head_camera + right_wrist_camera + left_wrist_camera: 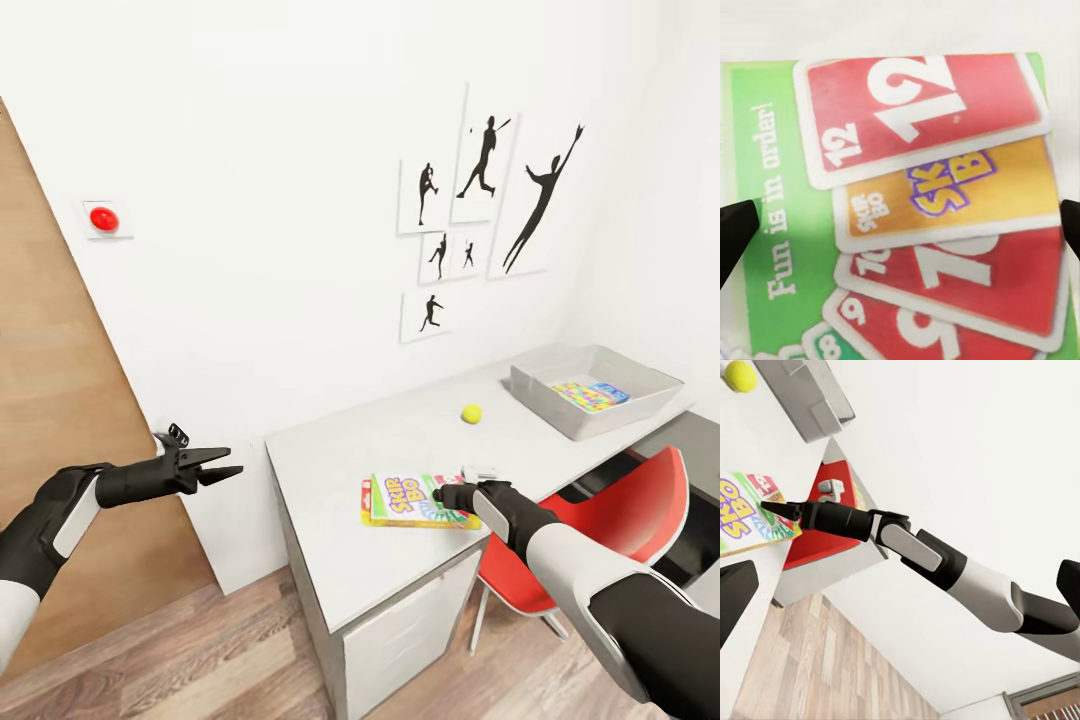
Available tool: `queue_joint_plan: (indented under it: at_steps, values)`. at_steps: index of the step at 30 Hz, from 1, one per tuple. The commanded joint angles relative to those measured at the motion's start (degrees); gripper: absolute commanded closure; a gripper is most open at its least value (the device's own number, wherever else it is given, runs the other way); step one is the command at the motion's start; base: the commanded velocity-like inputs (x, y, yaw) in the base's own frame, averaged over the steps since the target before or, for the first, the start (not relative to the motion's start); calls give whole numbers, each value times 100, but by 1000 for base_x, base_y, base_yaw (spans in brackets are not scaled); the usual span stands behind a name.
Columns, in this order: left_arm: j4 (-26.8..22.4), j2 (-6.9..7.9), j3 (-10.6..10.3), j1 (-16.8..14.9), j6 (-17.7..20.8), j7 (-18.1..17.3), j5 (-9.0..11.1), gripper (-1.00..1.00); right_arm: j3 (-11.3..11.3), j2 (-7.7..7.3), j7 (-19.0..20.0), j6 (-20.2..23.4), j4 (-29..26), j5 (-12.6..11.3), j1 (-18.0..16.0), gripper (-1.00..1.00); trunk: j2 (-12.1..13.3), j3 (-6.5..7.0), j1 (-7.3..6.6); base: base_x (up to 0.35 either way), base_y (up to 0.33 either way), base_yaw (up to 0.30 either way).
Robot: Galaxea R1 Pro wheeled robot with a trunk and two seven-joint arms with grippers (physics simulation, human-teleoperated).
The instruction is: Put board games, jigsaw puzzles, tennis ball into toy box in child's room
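Near the desk's (400, 440) front edge lies the Skip-Bo box (415, 500), flat and face up, with the right gripper (447, 495) lowered over its right end. From the right wrist view, the box cover (930, 202) sits close beneath the camera, one dark fingertip (735, 232) on either side of it, so the jaws are spread and straddle the box rather than pinch it; whether they touch it I cannot tell. That low, level approach suits a thin box lying flat: it probably has to be taken by its edges.

Toward the desk's far right corner stands the toy box (560, 395), with a puzzle (588, 393) already lying inside. The ball (471, 413) rests on the bare top between the Skip-Bo box and the toy box, apart from both.

Off the desk's left edge the left gripper (222, 464) hangs in the air, holding nothing, its fingers (215, 457) slightly parted. It seems parked out of the way, its camera looking across at the right arm (945, 562).

A red chair (620, 510) is tucked under the desk's right side.
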Motion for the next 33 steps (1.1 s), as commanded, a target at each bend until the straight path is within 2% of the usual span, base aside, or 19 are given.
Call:
queue_joint_plan:
  at_steps: [1,19,33]
  values:
    - [3,5,-17,-7,60,-22,14,-100,84,-2,2,24,-4,-151,28,-100,-4,-9,2,0,34,0]
    - [3,-2,-17,-7,60,-22,8,-100,84,-2,2,24,-8,-143,26,-100,-4,-9,2,-37,112,0]
    - [3,-25,-24,-7,54,-13,8,-100,84,-2,2,24,-12,-143,26,-100,-4,-9,2,-98,94,0]
